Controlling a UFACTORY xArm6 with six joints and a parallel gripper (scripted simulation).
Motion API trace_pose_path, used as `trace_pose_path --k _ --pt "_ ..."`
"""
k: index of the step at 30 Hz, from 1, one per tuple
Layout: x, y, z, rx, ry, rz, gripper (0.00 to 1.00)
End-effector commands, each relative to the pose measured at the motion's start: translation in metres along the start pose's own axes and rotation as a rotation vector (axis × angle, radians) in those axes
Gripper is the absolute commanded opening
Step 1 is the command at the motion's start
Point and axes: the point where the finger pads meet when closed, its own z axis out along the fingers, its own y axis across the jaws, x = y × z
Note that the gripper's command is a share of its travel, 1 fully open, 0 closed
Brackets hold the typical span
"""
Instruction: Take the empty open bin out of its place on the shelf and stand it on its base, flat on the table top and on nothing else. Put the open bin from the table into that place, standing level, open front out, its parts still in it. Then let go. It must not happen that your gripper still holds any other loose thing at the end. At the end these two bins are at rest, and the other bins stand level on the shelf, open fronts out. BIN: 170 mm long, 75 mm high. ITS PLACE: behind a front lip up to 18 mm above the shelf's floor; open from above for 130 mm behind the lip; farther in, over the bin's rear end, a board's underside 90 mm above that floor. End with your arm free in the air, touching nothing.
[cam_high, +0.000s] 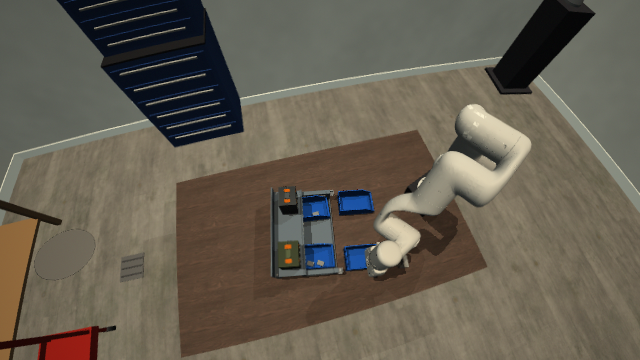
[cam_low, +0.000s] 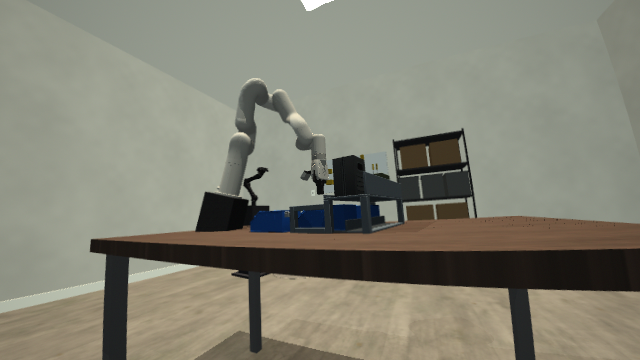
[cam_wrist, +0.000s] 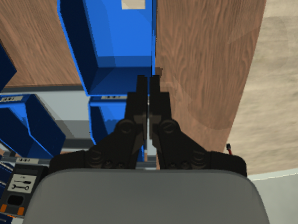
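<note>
Top view: the shelf (cam_high: 274, 235) stands near the middle of the brown table (cam_high: 225, 310), a grey frame with 2 blue bins in its front row, one at the far end (cam_high: 316, 207) and one at the near end (cam_high: 320, 256), with an open gap between them. 2 dark boxes with orange marks (cam_high: 288, 199) sit on the shelf's upper board behind them. Both shelved bins hold small pale parts.

2 more blue bins sit on the table top on the arm's side of the shelf. The empty bin (cam_high: 355, 202) rests flat, just beside the far shelved bin and apart from it. The other table bin (cam_high: 358, 257) lies just in front of the near shelved bin, partly hidden under the arm's wrist; in the wrist view 1 pale part shows in it.

The gripper (cam_wrist: 149, 92) hangs over the rim of this table bin on the side toward the table's near edge, pointing down. Its fingers are pressed together with nothing between them. Whether the tips touch the bin wall is hard to judge from these angles.

In the exterior view the gripper (cam_low: 320, 187) sits above the bins and level with the shelf's upper board.
</note>
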Motion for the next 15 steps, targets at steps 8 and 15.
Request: trace_pose_path --k 8,15 --pt "0.0000 0.0052 -0.0009 0.008 -0.009 0.004 0.26" --pt "0.0000 0.0052 -0.0009 0.008 -0.009 0.004 0.26"
